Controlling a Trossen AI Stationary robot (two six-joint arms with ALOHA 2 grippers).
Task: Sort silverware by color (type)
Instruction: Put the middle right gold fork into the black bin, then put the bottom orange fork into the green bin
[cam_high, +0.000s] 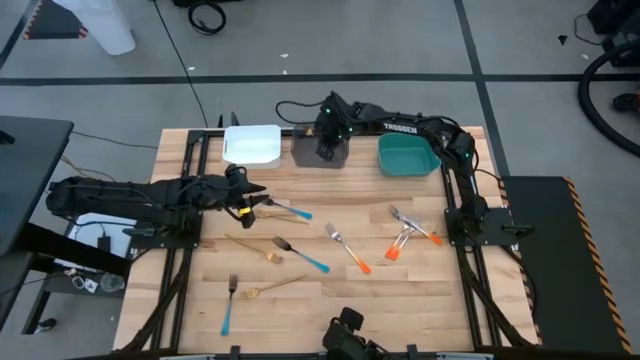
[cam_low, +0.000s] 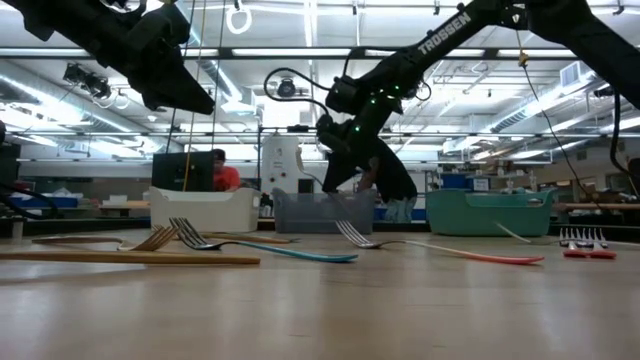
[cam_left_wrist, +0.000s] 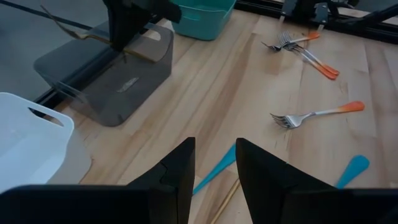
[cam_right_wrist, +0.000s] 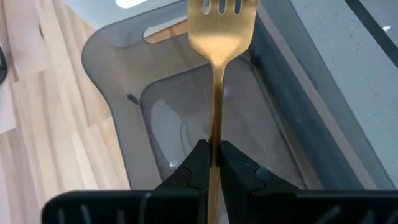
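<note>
On my left, my left gripper (cam_high: 252, 203) hangs over the table's left half with its fingers (cam_left_wrist: 177, 177) parted and nothing between them, just above a blue-handled fork (cam_high: 290, 211) and a gold utensil (cam_high: 277, 216). Nearer the front edge lie another blue-handled fork (cam_high: 229, 305) and a gold fork (cam_high: 270, 288). Toward the middle rest a third blue-handled fork (cam_high: 300, 254) and an orange-handled fork (cam_high: 347, 249). At the back stand the white bin (cam_high: 252, 144), the grey bin (cam_high: 306, 148) and the teal bin (cam_high: 408, 155). My right gripper (cam_right_wrist: 214, 163) is over the grey bin, pinched tight on a gold fork's handle (cam_right_wrist: 216, 93), tines pointing away. Farther right lie crossed orange-handled forks (cam_high: 408, 233).
</note>
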